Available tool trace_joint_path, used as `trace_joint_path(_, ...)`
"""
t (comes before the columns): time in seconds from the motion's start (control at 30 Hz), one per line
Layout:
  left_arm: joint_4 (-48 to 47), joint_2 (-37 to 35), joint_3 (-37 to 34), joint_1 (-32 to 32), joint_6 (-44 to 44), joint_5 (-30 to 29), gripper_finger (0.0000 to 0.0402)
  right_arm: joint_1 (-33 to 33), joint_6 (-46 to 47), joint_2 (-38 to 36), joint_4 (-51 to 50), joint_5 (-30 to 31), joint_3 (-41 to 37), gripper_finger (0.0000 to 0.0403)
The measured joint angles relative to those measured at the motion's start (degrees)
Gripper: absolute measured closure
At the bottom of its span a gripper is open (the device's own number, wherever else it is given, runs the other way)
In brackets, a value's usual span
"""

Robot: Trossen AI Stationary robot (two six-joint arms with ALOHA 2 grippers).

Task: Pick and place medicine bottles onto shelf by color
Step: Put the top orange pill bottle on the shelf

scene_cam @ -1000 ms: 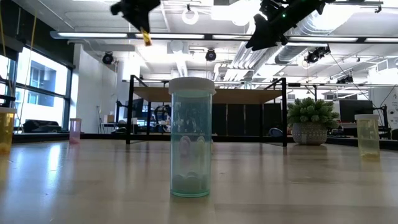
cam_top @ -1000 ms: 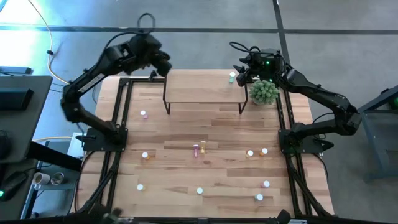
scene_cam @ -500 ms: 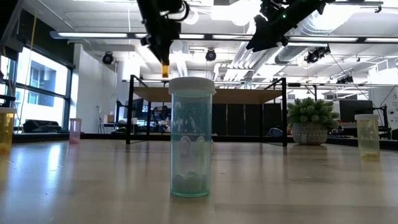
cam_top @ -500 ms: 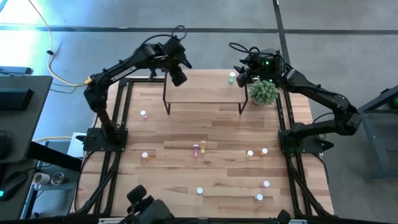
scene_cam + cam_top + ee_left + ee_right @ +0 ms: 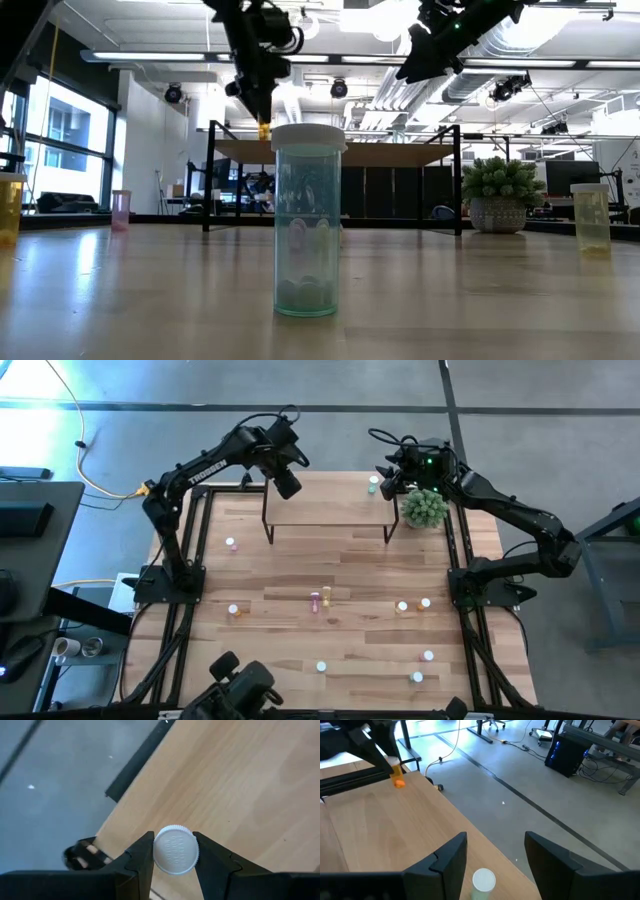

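Note:
My left gripper (image 5: 286, 482) is over the far left corner of the light-wood shelf (image 5: 325, 510), shut on an orange medicine bottle (image 5: 264, 128) with a white cap (image 5: 175, 849). The bottle also shows in the right wrist view (image 5: 396, 777). My right gripper (image 5: 386, 480) is open above the shelf's far right corner. Its fingers are above and to the right of a green bottle (image 5: 373, 483), also in the right wrist view (image 5: 483, 881), which stands upright on the shelf and is not touched. Several more bottles stand on the table, among them a green one (image 5: 307, 220) close to the low camera. My left gripper pinches the orange bottle by the sides of its white cap (image 5: 159, 851) between its two fingers. The fingers come from above, pointing down. The bottle hangs upright below them, its orange body (image 5: 264, 130) just above the shelf's board.
A small green plant (image 5: 424, 507) stands right of the shelf, below my right arm. Loose bottles are scattered over the table: a pink one (image 5: 231, 543) at the left, a pink and a yellow one (image 5: 320, 597) in the middle, several at the near right (image 5: 416, 677). A dark device (image 5: 240, 688) sits at the near edge.
My left gripper has carried the orange bottle from beyond the table's far left corner toward the right and down, to the shelf's left end. The bottle stays upright in the hold.

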Motion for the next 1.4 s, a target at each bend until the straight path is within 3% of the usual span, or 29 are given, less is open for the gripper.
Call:
trace_joint_path(1.13,-1.2,1.1,-0.5,0.2,-2.9,0.2,0.0288,0.0,-1.0,0.0,0.6,0.0,0.0,0.0212)
trace_joint_path(1.4,-1.2,1.0,-0.5,0.2,-3.1,0.2,0.0270,0.0,-1.0,0.0,0.6,0.0,0.0,0.0212)
